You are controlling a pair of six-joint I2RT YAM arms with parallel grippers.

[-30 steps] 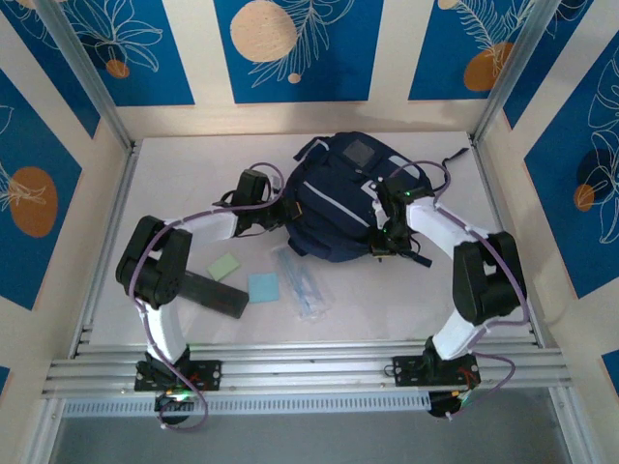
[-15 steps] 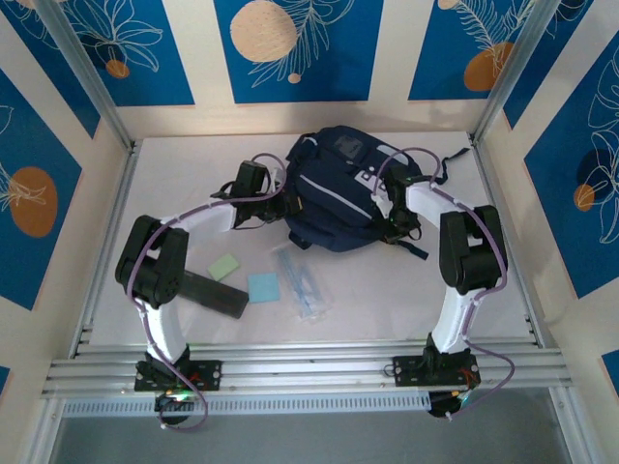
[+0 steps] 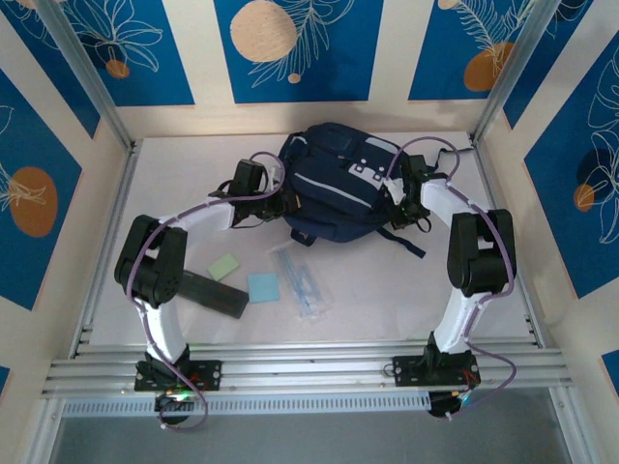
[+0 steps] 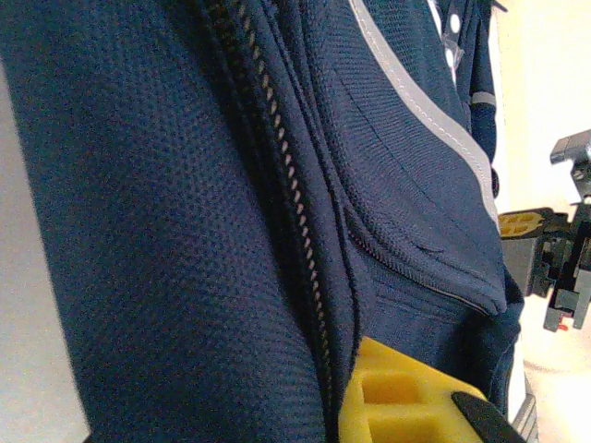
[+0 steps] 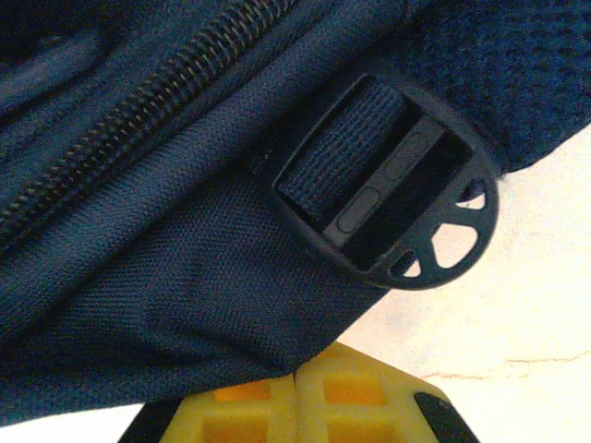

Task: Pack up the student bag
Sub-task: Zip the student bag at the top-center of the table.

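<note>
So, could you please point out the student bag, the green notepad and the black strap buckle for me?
student bag (image 3: 334, 208), top external view, on its navy middle panel.
green notepad (image 3: 224, 267), top external view, at its centre.
black strap buckle (image 5: 380, 187), right wrist view, on its centre bar.

The student bag (image 3: 334, 179) is seen at the far middle of the table (image 3: 387, 300), touched on either side by the left gripper (image 3: 286, 201) and right gripper (image 3: 397, 198).
</note>
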